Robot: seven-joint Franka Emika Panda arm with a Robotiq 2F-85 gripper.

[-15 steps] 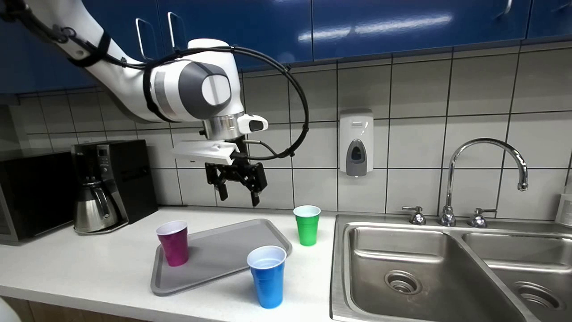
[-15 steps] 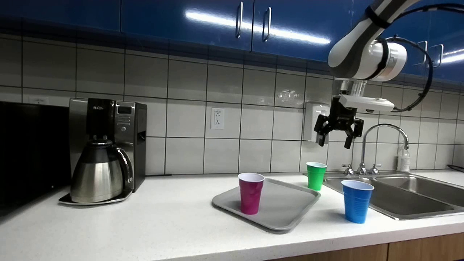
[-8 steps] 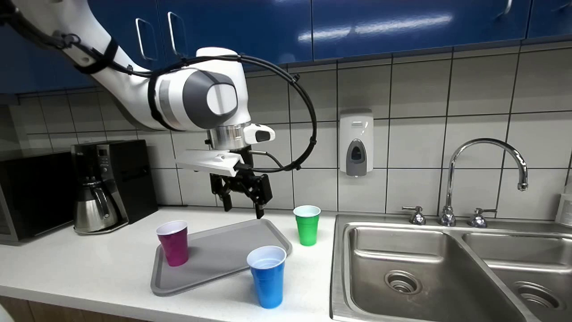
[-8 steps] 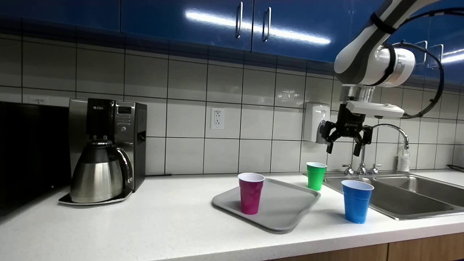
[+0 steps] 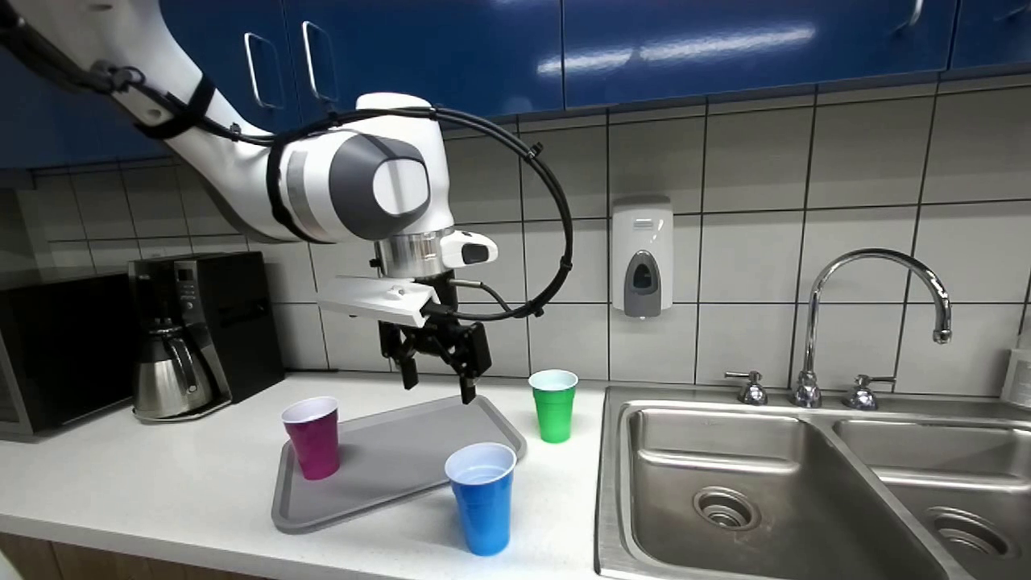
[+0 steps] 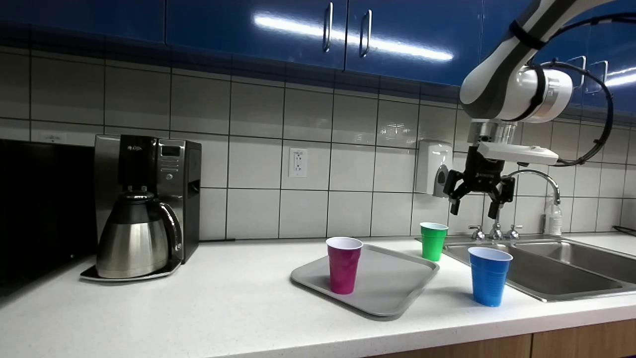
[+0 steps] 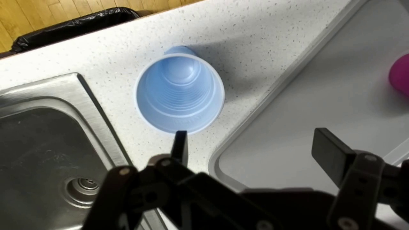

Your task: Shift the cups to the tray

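Your fingers [image 7: 332, 156] hang above the bench [image 6: 223, 308], spread wide apart. The magenta plastic cup [image 5: 312, 445] stands upright on the grey tray [image 5: 403, 453], toward the side away from the double steel sink [image 5: 612, 483]. The blue plastic cup [image 7: 180, 95] and green plastic cup [image 5: 554, 415] stand upright on the bench between tray and sink, blue nearer the front, green nearer the tiled wall [image 5: 749, 258].

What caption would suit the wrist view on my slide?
Open fingers above the counter, holding nothing: blue cup beside the grey tray, magenta cup on it, cut off by the edge.
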